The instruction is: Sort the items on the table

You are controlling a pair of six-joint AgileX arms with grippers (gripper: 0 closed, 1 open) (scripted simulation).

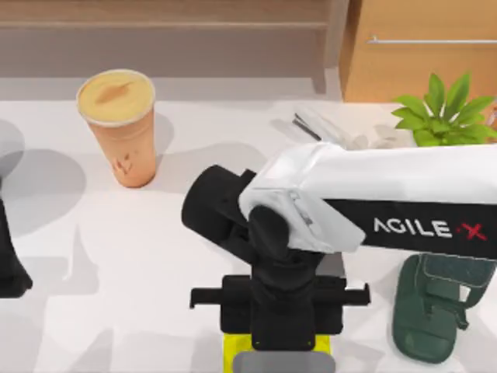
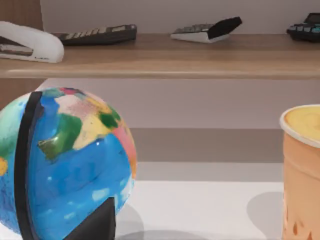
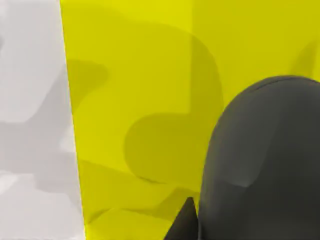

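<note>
My right jaws [image 1: 283, 342] are hanging low over a yellow pad [image 1: 233, 343] at the table's [image 1: 116, 272] near edge. The mouse [image 3: 262, 160] is lying on the pad right under them; I can't tell whether they're clamped on it. Its long axis is running away from the jaws, rounded end outward. The cup [image 1: 118, 124] is standing upright well off to their left, unsorted. Left arm [image 1: 9, 256] is idling at the left edge, jaws' state unclear.

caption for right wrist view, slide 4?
Dark grey mouse over a yellow surface beside the white table.
</note>
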